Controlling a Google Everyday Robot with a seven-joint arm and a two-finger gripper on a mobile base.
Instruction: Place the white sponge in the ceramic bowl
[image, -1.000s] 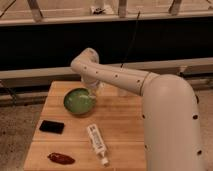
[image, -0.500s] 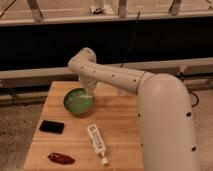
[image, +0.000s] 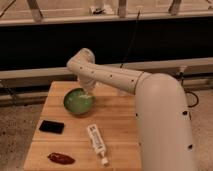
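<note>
The ceramic bowl (image: 77, 101), green and glossy inside, sits at the back left of the wooden table (image: 120, 125). My arm reaches in from the right and bends down over it. The gripper (image: 88, 93) hangs at the bowl's right rim, just above it. A small pale block at its tip looks like the white sponge (image: 89, 95), with the gripper shut on it. The wrist hides most of the sponge.
In front of the bowl lie a black phone (image: 52, 126) at the left, a long white tube (image: 96, 142) with a printed label in the middle, and a red pepper (image: 61, 158) near the front left corner. A dark wall and a rail run behind the table.
The gripper has moved a little to the left, still at the bowl's right rim. The things on the table have not moved.
</note>
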